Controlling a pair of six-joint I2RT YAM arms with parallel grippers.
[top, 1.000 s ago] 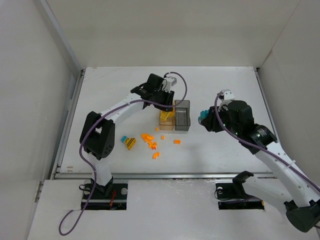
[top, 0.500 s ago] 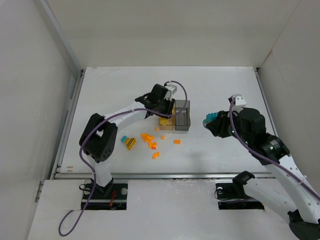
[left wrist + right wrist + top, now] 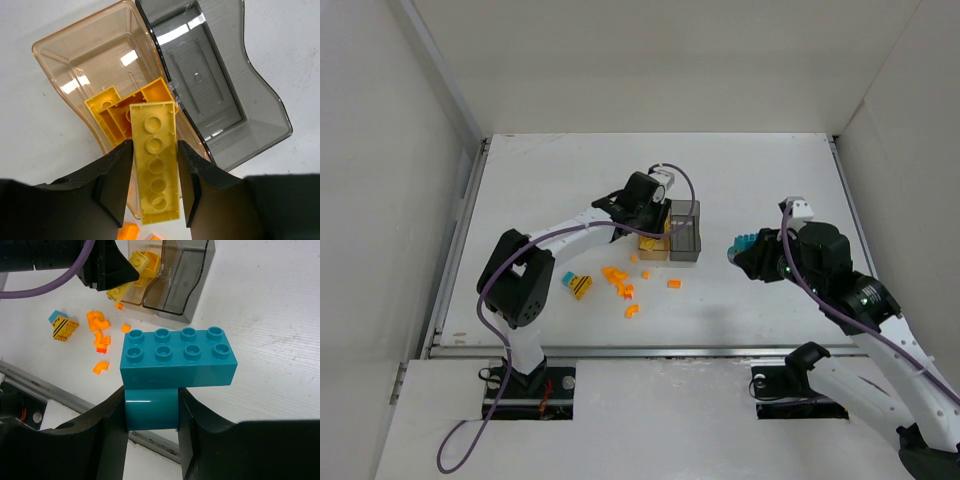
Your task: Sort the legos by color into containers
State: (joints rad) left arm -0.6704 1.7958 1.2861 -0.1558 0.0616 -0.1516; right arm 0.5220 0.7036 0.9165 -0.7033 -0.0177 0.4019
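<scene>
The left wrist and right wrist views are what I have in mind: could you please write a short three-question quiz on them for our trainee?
1. True or false: the grey bin is empty.
2. What colour is the stacked block between the right fingers? A orange, B teal, C yellow.
3. Which bin lies under the long yellow brick between the left fingers?
Key: 1 true. 2 B. 3 The amber bin, which already has another yellow piece in it.
</scene>
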